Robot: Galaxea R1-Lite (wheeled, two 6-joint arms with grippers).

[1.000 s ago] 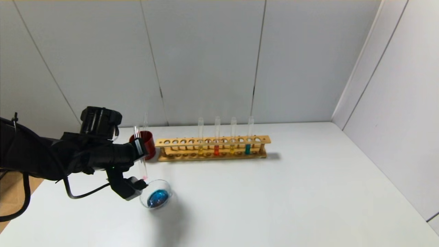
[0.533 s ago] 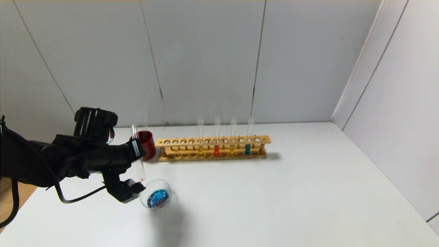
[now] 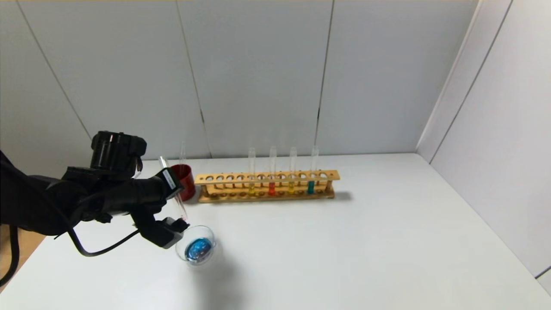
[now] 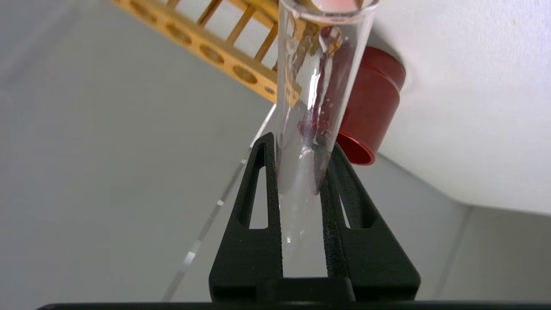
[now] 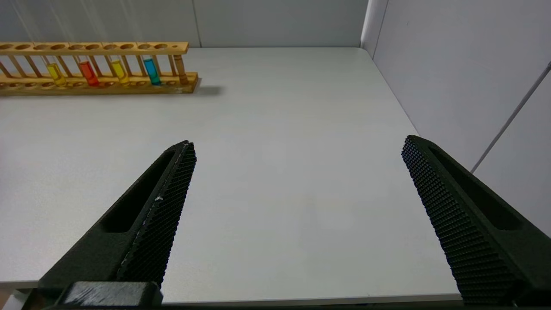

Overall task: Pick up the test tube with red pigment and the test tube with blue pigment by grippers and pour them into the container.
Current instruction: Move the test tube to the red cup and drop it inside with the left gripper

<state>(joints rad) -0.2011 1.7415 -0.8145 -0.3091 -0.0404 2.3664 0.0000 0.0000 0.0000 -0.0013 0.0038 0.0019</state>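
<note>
From the head view, the left gripper is on the left side of the white table, up in the air. It holds a clear test tube that leans over, its lower end just above the rim of the container. The tube looks almost empty, with only a bit of pink inside. The little glass container has blue liquid in it and sits near the front left of the table. Behind it stands a dark red cup, just beside the wooden rack. In the rack stand the test tube with red pigment and the test tube with blue pigment, with yellow tubes beside them. The table to the right of the rack is bare, out to the walls.

The left wrist view shows the grip up close. Both black fingers press the tube's sides, so the gripper is closed on it. Red drops cling inside the glass. The cup and rack are behind. The container is hidden here.

The right wrist view shows the right gripper spread wide and holding nothing, above the front right part of the table, well apart from the rack. The table's front edge is just below its fingers.
</note>
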